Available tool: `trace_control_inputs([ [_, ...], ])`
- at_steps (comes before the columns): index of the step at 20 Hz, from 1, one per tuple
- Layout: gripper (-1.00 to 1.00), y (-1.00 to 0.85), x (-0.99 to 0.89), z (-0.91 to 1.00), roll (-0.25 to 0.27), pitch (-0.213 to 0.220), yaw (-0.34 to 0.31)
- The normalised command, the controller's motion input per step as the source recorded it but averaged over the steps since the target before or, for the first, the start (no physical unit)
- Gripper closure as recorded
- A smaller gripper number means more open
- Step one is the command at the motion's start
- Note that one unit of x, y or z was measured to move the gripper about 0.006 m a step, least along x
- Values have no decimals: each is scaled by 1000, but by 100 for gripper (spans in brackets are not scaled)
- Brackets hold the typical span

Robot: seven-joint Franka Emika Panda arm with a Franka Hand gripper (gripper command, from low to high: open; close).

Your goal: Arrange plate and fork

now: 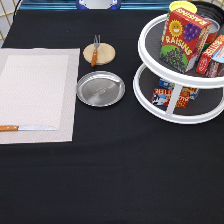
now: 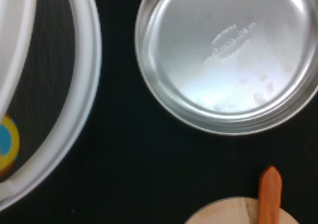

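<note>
My pincer does not show in the exterior view, so I cannot tell whether it is released or clenched. The plate [image 1: 100, 88] lies on the black cloth just right of the placemat [image 1: 37, 95], not yet on it. The fork [image 1: 95, 50] rests across the wooden disc [image 1: 99, 53] just above the plate, and the knife [image 1: 25, 128] already lies on the placemat's lower edge, so the setting looks barely begun.

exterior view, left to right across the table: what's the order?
Placemat with the knife on its lower edge → plate → two-tier white turntable holding the raisins box. The fork on the wooden disc overlaps the plate's span, so it is left out. Gripper not in view.
</note>
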Motion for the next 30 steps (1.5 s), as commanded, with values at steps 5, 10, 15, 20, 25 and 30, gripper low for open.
trace_control_inputs([
  [5, -100, -299, 614, 85, 0, 78, 22],
  [10, -100, -383, 825, 155, 5, 110, 2],
  [15, -100, -381, 931, 87, 50, 76, 0],
  [20, -100, -310, 915, -26, 90, 24, 33],
  [25, -100, -243, 890, -181, 92, 5, 56],
  [30, -100, -114, 694, -425, 37, 0, 21],
])
